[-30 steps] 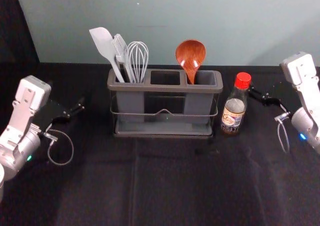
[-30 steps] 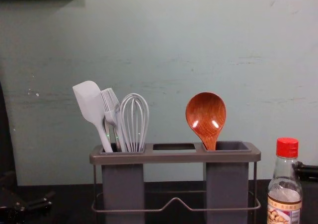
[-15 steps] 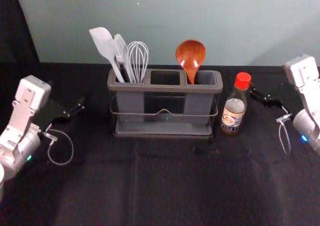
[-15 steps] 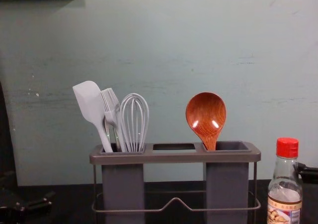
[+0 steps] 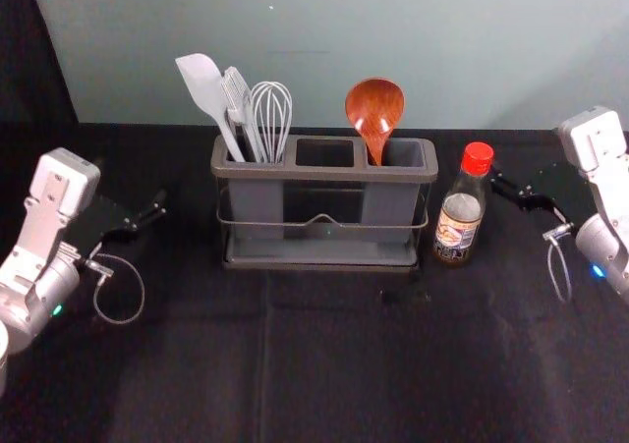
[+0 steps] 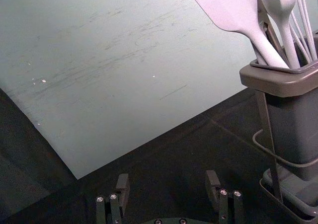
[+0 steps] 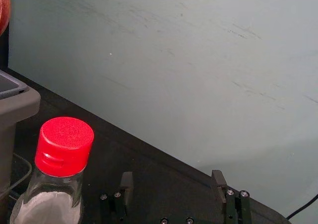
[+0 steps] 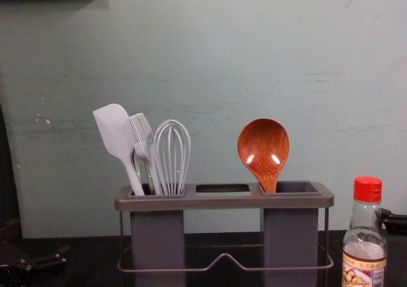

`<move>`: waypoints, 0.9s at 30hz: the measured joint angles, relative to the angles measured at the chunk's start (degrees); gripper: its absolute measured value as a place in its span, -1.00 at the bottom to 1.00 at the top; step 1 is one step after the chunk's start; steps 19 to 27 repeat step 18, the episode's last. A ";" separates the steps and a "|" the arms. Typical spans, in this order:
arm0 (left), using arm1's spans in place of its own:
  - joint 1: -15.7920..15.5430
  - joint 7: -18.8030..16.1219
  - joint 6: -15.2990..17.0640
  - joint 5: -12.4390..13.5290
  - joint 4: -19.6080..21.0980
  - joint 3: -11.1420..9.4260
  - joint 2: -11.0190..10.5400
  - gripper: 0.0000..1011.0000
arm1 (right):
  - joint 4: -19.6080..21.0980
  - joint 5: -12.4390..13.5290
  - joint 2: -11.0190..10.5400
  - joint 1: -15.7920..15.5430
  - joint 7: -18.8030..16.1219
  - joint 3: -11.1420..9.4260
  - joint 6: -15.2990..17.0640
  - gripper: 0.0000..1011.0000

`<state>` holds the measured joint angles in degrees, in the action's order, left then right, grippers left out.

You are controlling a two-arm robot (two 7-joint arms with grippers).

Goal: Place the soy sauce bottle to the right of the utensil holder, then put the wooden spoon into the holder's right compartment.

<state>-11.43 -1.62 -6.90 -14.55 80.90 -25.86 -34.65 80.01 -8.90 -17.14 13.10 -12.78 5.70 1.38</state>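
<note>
Head view: soy sauce bottle (image 5: 459, 225) upright, long axis vertical, just off the right (nearer) gripper (image 7: 172, 175) at 8 o'clock, claw spread, empty; left gripper (image 6: 168, 175) idle, spread, at the utensil holder's (image 5: 324, 173) 9 o'clock. Bottle at holder's 3 o'clock, wooden spoon (image 5: 374, 107) in right compartment (image 5: 405, 152): apparently done, retreat toward 3 o'clock likely. Versus first frame: right arm slightly farther out, bottle and spoon unmoved.
</note>
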 joint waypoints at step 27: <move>0.00 0.00 0.00 0.00 0.00 0.00 0.00 0.99 | 0.08 -0.02 0.00 0.00 -0.06 0.00 0.06 0.99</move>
